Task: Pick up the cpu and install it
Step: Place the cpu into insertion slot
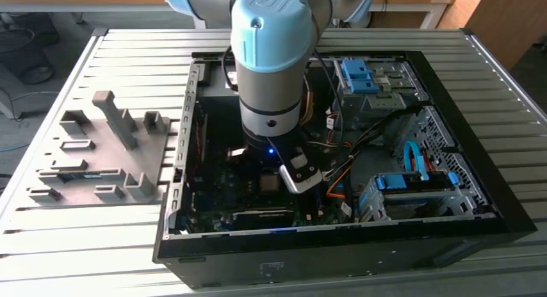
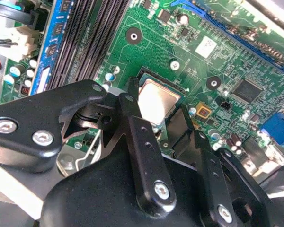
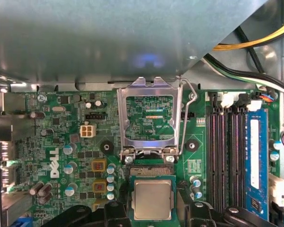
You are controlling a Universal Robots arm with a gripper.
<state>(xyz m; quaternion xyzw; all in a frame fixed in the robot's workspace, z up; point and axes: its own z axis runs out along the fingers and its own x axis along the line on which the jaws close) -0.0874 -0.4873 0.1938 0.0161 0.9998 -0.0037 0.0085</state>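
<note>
The cpu, a small square chip with a silvery top and green edge, hangs just over the motherboard socket, where a strip of contacts shows beyond it. My gripper is shut on the cpu, one black finger against each side. In the second wrist view the cpu sits between the fingers of the gripper. The socket's metal load plate stands flipped open beside it. In the exterior view the arm reaches down into the open computer case, with the gripper low over the board.
Black memory slots and a blue memory stick run alongside the socket. Yellow and white cables cross the case. Drive bays with blue clips fill the exterior view's right. A grey parts fixture lies outside the case.
</note>
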